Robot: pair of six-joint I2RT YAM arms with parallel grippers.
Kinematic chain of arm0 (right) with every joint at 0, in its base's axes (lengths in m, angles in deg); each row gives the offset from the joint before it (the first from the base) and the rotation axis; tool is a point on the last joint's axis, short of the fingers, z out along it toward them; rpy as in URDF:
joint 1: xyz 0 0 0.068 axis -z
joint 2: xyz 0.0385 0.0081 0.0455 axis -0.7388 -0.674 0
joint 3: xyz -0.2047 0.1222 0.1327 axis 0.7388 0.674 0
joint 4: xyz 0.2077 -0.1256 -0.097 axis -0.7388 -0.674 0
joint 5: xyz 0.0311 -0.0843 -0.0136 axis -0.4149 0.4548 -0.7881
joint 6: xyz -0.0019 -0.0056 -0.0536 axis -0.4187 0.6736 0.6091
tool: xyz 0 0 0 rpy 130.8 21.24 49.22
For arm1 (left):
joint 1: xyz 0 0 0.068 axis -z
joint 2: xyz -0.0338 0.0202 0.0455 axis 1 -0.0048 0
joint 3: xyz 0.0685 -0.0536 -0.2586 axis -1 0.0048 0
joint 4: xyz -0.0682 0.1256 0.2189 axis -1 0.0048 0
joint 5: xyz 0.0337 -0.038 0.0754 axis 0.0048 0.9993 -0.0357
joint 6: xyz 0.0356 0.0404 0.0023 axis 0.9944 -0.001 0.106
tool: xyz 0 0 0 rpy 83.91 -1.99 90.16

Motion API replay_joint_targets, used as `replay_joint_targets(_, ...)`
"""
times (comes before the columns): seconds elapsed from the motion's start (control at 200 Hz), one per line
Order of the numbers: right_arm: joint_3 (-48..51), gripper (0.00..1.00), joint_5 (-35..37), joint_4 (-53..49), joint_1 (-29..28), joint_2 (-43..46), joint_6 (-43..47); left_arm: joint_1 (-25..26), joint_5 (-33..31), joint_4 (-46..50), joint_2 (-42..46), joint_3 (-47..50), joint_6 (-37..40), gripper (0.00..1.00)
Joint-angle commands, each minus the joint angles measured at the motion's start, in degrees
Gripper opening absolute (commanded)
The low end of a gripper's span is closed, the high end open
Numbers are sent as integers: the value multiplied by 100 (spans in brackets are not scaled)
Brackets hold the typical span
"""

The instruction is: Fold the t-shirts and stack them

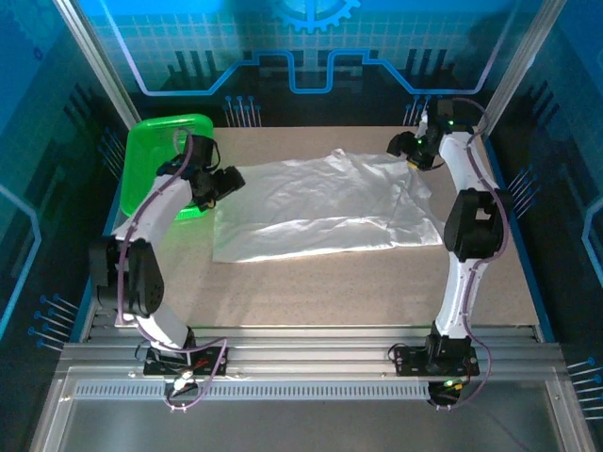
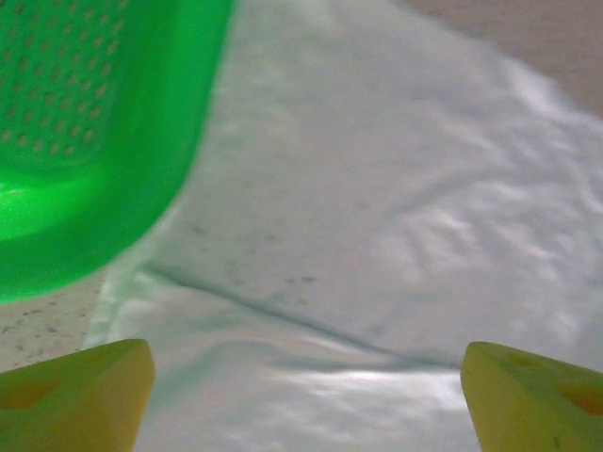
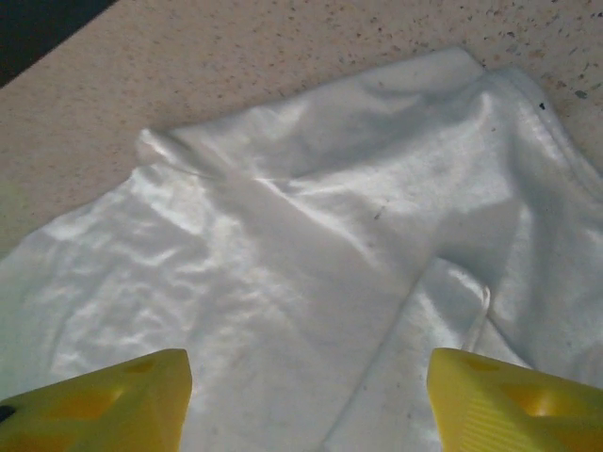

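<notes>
beside the basket (image 1: pixel 151 151) the shirt (image 1: pixel 320 202) lies limp, light and wrinkly; left gripper (image 2: pixel 306 377) and right gripper (image 3: pixel 306 386) gape empty; i'd pinch its corners.

Creased cloth t-shirt (image 1: pixel 325 202), glossy plastic basket (image 1: pixel 151 137), matt speckled table (image 1: pixel 330 292)

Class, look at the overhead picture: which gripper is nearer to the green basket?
Left. The left gripper is right beside the green basket, at the left edge of the t-shirt. The right gripper is across the table, at the t-shirt's far right corner.
</notes>
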Motion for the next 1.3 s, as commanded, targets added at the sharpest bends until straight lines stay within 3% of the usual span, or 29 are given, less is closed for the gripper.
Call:
replay_joint_targets(0.0,793,67,-303,-709,-208,1281,67,467,600,158,767,144,-302,89)
replay_joint_targets(0.175,3744,62,-815,444,-532,2558,-367,1100,1193,-711,1313,1667,-713,92)
replay_joint_targets(0.335,4650,47,-822,1312,-583,2261,-758,1306,1455,-1562,1477,2577,-753,94)
replay_joint_targets(0.735,4296,32,-29,1341,-518,1332,-917,1349,1194,-1400,1941,2910,-759,95)
replay_joint_targets(0.99,3480,0,207,1142,-534,871,-867,1349,1120,-1117,2156,2950,-626,95)
replay_joint_targets(1.241,2092,0,-572,1407,-750,320,-1059,1349,950,-986,2297,3106,-566,95)
replay_joint_targets(1.291,1612,20,-1017,1497,-784,-9,-1061,1349,886,-973,2220,3143,-617,95)
